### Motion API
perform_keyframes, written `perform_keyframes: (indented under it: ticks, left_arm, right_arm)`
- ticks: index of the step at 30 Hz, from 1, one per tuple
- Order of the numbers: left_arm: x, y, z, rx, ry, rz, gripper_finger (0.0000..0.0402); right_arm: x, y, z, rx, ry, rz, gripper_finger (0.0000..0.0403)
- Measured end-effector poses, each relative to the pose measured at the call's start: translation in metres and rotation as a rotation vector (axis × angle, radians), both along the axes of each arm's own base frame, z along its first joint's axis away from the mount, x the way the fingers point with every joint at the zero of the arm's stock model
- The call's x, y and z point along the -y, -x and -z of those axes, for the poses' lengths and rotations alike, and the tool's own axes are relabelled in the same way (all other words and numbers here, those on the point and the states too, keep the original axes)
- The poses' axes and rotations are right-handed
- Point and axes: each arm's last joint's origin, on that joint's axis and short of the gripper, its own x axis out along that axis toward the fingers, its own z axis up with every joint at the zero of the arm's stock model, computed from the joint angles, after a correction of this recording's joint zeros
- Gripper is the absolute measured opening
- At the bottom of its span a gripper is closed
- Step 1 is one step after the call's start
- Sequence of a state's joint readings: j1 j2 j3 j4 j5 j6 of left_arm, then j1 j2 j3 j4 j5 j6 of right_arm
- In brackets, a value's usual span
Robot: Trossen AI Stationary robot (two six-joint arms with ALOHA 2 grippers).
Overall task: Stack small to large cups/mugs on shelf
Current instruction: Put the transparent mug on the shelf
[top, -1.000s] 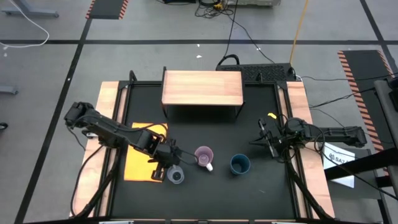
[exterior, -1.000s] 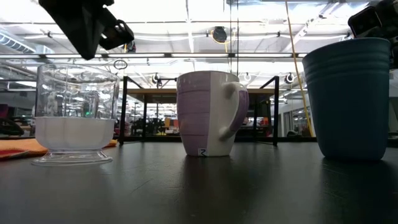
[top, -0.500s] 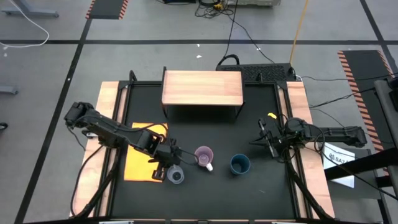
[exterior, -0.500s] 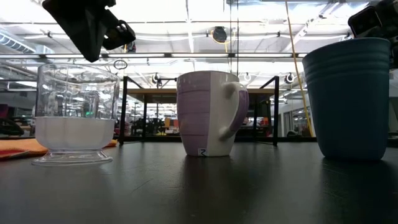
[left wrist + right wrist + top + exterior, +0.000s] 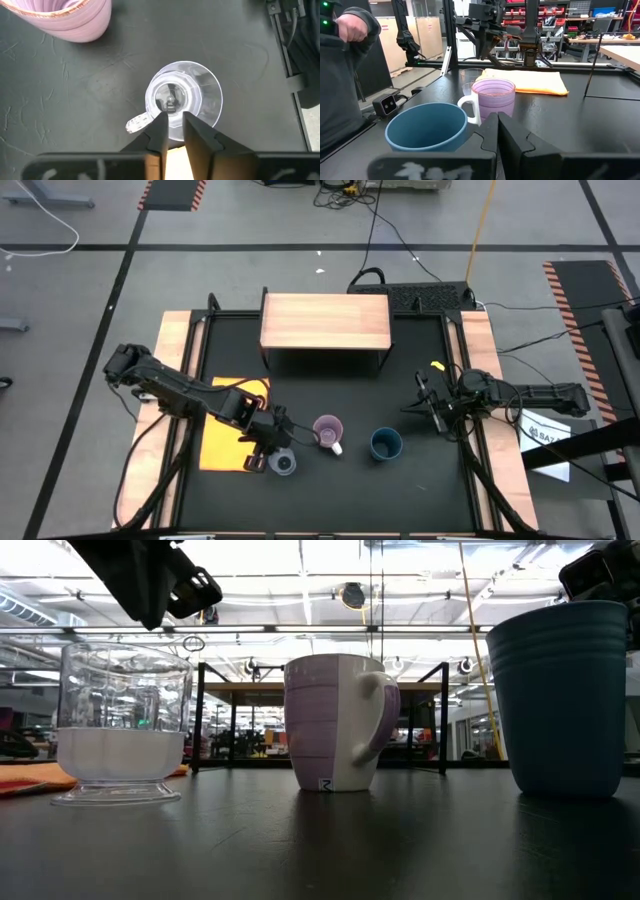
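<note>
Shifted slightly, left claw [image 5: 173,131] hovers above glass cup [image 5: 183,100], fingers parted narrowly.

Three vessels stand upright in a row along the near part of the black tabletop [image 5: 420,480]: a tiny clear glass cup [image 5: 285,464] with a small handle and a flared foot, a light purple mug [image 5: 328,430] with a pale handle just beside it, and a dark teal-blue cup [image 5: 385,445] a little apart at the far end. All three are open-mouthed and apart from one another. The shelf [image 5: 325,322], a light-wood board on thin black legs, stands well behind them with its top bare.
</note>
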State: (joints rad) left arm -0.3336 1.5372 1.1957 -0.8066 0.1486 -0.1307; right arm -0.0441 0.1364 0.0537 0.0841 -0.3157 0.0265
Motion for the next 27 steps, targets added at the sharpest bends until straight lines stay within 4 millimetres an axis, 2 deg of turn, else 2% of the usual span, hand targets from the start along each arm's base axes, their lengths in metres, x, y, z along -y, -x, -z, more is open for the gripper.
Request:
perform_keyframes:
  ticks: [16,22,27]
  left_arm:
    - [-0.0008,0.0001,0.0003,-0.005,-0.010,-0.028,0.0199]
    - [-0.0008,0.0002,0.0004,-0.006,-0.009,-0.028,0.0228]
    - [-0.0008,0.0002,0.0004,-0.005,-0.009,-0.028,0.0234]
  right_arm:
    - [0.0000,0.0000,0.0000,0.000,0.000,0.000,0.0000]
    - [0.0000,0.0000,-0.0001,0.000,0.000,0.000,0.0000]
    - [0.0000,0.0000,0.0000,0.000,0.000,0.000,0.0000]
